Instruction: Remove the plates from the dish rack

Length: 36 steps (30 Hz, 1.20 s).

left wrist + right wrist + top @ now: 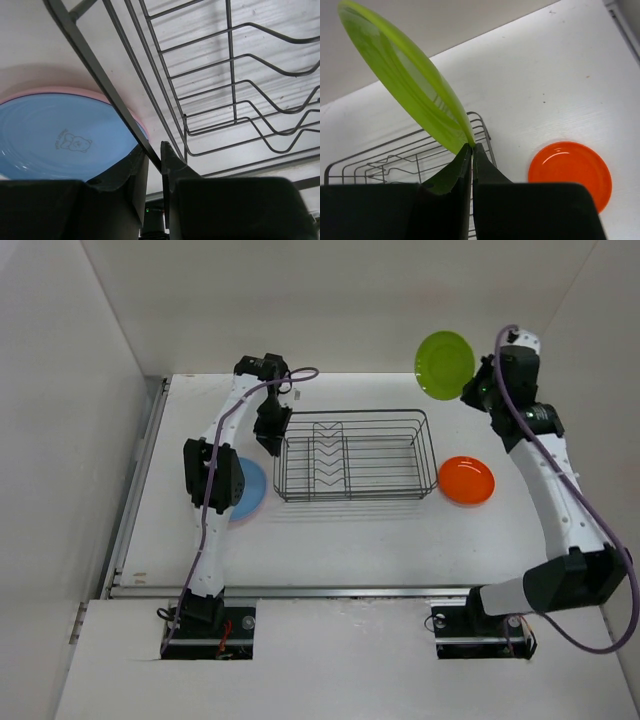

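Right gripper (471, 148) has its jaws shut tight on the bottom rim of the lime green plate (415, 85). It holds the plate up in the air on edge, tilted, out past the far right corner of the dish rack (355, 412). No plates show in the rack's prongs. Orange plate (570, 172) lies flat on the table (330, 540) just right of the rack. Blue plate (55, 135) lies left of the rack, stacked on the pink plate (60, 90) — only a pink rim shows.

Left gripper (153, 150) has its jaws nearly together with the rack's top rim wire running into the gap. It looks pinched on the wire, likely steadying the rack.

Handling, as a judgement: the green plate looks like light, stiff plastic, glossy and so probably slippery. The thin rim is the only place the fingers fit. A one-point rim pinch can let it swivel — go slow and lower it flat by the orange one. It is unlikely to break if dropped.
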### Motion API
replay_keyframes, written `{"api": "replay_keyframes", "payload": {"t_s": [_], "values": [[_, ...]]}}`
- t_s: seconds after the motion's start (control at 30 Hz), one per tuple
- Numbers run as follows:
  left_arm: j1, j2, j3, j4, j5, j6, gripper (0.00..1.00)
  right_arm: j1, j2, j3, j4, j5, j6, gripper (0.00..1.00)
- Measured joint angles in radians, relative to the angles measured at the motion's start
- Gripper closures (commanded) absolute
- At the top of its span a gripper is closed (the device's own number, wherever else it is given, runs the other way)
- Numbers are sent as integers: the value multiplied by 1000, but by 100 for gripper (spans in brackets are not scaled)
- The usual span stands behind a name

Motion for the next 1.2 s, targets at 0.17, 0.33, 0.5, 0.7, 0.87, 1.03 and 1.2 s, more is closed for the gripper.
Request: {"api": "replay_keyframes", "payload": {"t_s": [0.17, 0.33, 0.5, 0.7, 0.87, 1.03, 1.2], "values": [[-1, 0, 3, 17, -47, -30, 100, -156, -134, -136, -18, -94, 46, 100], [5, 0, 3, 35, -66, -35, 100, -369, -181, -364, -64, -187, 98, 100], [9, -1, 1, 41, -65, -35, 100, -555, -177, -571, -66, -308, 174, 100], [10, -20, -33, 66, -63, -43, 100, -661, -100, -666, -6, -497, 237, 100], [11, -31, -55, 84, -63, -53, 100, -660, -21, -687, 85, -613, 246, 100], [14, -34, -58, 87, -58, -58, 100, -660, -6, -719, 88, -610, 232, 51], [15, -35, -59, 87, -52, -61, 100, -660, -11, -719, 76, -567, 201, 4]]}}
